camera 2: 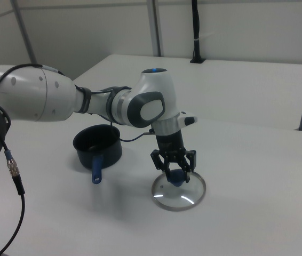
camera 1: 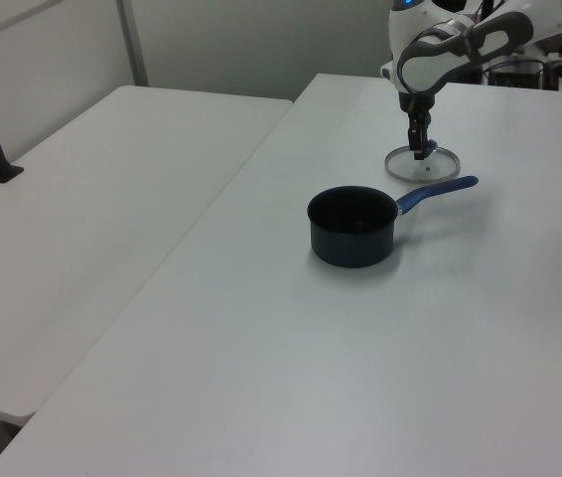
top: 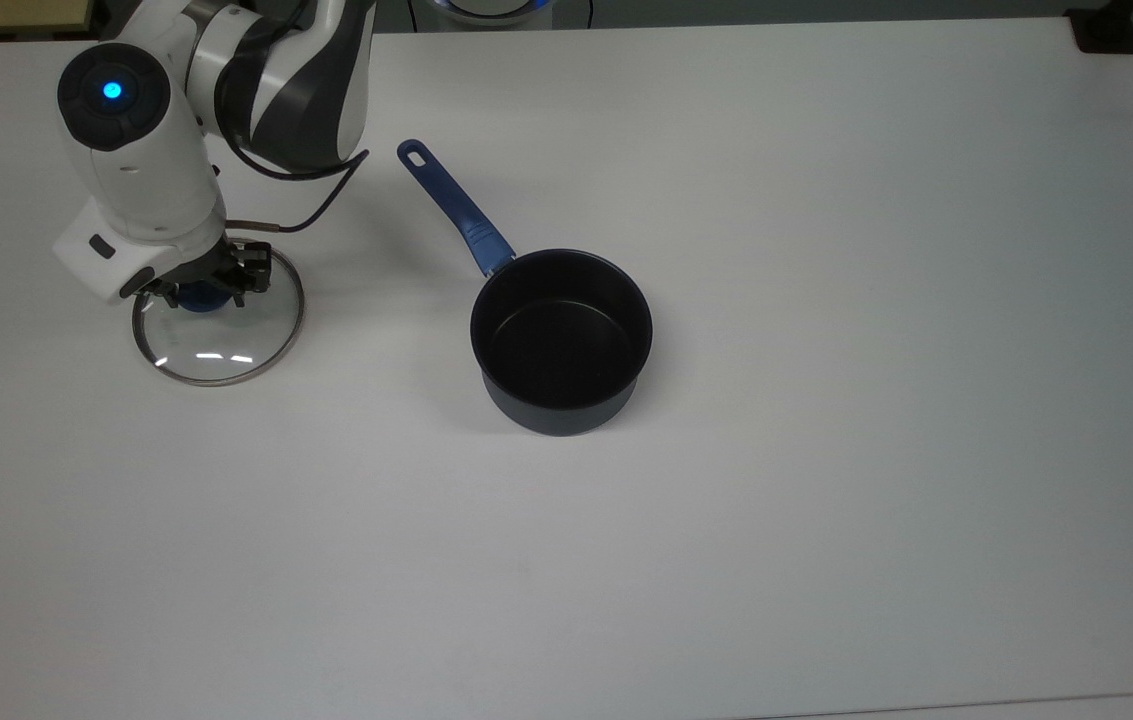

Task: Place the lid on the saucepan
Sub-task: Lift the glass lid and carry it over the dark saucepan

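My gripper (camera 2: 174, 172) is down over the lid (top: 218, 340), my two fingers (camera 2: 158, 163) spread apart on either side of its blue knob (camera 2: 175, 176) and not closed on it; whether the pads already touch the knob I cannot tell. The lid lies flat on the white table (top: 826, 400), knob up, near the top view's left edge. In the top view my wrist covers the lid's upper part from about 11 o'clock, and a strip of the knob (top: 198, 298) peeks out beneath it.

The saucepan (top: 561, 340) stands upright and open, well apart from the lid, at about 3 o'clock from it in the top view. Its blue handle (top: 456, 208) runs out toward 11 o'clock from the bowl, ending in the hole at its tip (the tip points roughly toward my arm's elbow).

In the left view, the gripper (camera 1: 419, 149) sits on the lid (camera 1: 422, 164) at about 1 o'clock from the saucepan (camera 1: 351, 227). In the right view, the saucepan (camera 2: 98, 146) is at about 10 o'clock from the lid (camera 2: 179, 191), its handle pointing down toward 6 o'clock.
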